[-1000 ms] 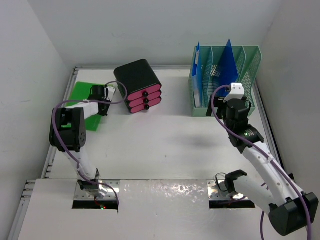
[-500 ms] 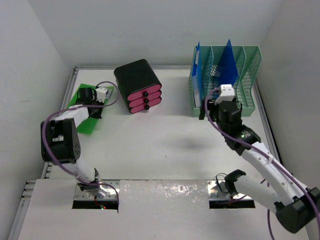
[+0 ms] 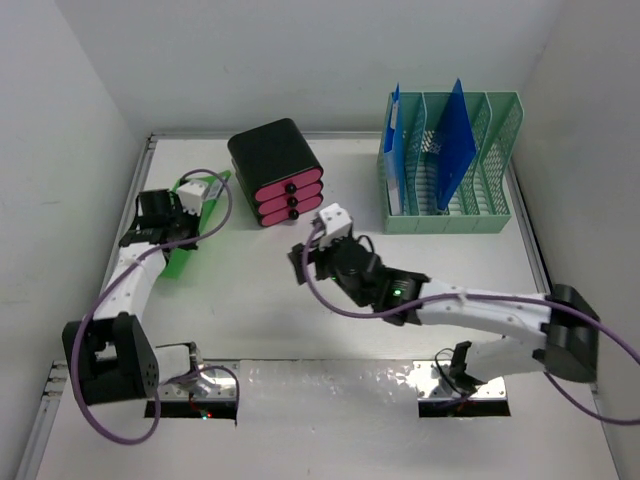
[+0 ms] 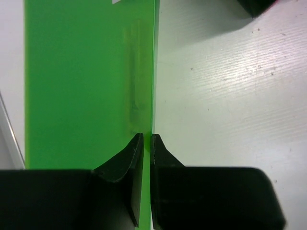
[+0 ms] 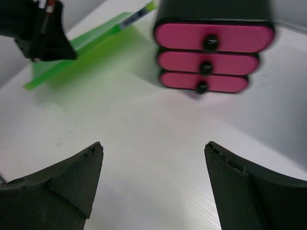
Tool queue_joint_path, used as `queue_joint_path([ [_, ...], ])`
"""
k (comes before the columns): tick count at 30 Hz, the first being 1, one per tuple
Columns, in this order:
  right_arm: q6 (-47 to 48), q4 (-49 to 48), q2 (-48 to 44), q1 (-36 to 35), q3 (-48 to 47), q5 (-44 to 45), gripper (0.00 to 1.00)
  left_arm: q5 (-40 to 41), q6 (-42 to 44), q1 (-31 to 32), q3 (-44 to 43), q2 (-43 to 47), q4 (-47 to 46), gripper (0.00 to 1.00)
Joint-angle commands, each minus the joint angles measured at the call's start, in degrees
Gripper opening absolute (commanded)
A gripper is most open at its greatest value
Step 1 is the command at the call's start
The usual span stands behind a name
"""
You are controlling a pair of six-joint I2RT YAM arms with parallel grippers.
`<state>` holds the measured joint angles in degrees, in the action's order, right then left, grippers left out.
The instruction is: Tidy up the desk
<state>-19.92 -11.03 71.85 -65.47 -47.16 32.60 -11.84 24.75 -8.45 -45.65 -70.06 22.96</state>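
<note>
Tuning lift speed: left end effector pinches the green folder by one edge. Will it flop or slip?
Probably stiff: the green folder is tilted off the desk with its edge straight, no visible sag. Likely light, since it looks thin. Slip seems possible: the left end effector grips only a narrow strip of edge.

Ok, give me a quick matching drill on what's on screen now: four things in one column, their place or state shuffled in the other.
1. green folder
2. drawer box
3. blue folder
4. right gripper

A. open, above bare desk
B. standing in the file rack
C. pinched at its edge by the left gripper
D. black, with three pink fronts

Pairs: 1-C, 2-D, 3-B, 4-A.
</note>
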Motion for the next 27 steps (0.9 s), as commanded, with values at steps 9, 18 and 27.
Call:
queue_joint_path([
  [9, -27.87, -22.20, 27.88, -1.94, -19.01, -7.47, 0.84, -0.38, 1.44, -1.13, 3.37, 12.84, 4.81, 0.00],
  [18, -42.81, -11.22, 46.25, -1.59, -40.36, -5.88, 0.83, -3.90, 2.49, -1.05, 3.63, 15.65, 8.07, 0.00],
  [27, -56.36, -10.14, 53.56, 1.31, -42.84, -9.39, 0.82, -3.63, 4.07, -1.13, 4.61, 17.24, 8.41, 0.00],
])
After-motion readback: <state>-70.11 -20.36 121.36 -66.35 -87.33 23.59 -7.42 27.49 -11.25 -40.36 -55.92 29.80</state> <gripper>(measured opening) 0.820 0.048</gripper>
